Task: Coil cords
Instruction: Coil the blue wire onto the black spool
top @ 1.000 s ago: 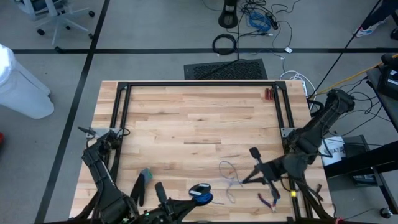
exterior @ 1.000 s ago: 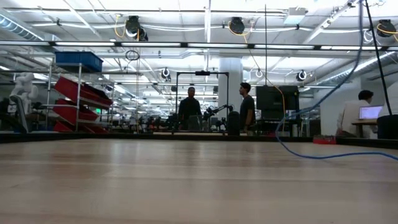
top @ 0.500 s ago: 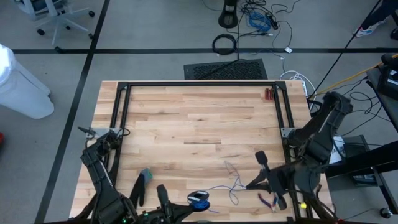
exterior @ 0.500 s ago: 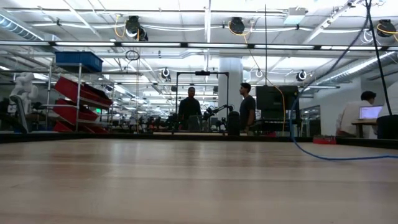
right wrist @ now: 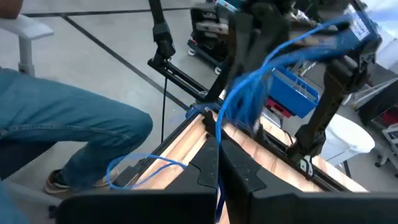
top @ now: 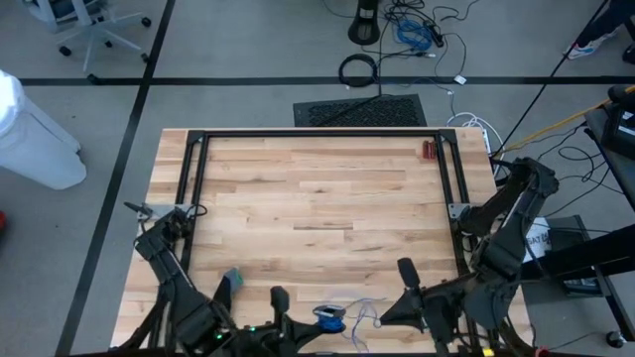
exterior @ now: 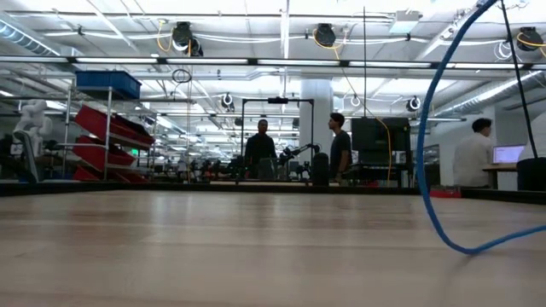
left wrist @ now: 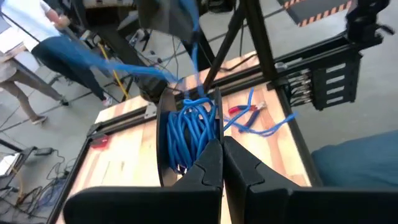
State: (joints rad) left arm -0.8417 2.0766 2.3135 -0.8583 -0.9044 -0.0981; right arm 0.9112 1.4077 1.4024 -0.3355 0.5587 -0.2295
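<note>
Overhead, both grippers sit at the table's [top: 298, 188] 6 o'clock edge: left gripper [top: 281, 302] clenched on the blue cord [top: 330, 315] bundle, right gripper [top: 392, 309] at its 3 o'clock, pinching a strand. Low down, the cord [exterior: 437, 170] loops at 3 o'clock. Left wrist: coils [left wrist: 189, 127] wrapped above the fingers [left wrist: 211, 163]. Right wrist: cord [right wrist: 249, 93] rises from closed fingers [right wrist: 208, 163].

Beyond my wooden table [top: 317, 198], a grey floor [top: 248, 50] crossed by black tape lines, a dark mat [top: 359, 109] and a black cable ring [top: 358, 69]. An office chair [top: 94, 25] stands at the far corner. Across the hall: red shelving [exterior: 111, 136], ceiling light strips [exterior: 281, 34], two people standing [exterior: 299, 149], another seated at a laptop [exterior: 482, 153].
</note>
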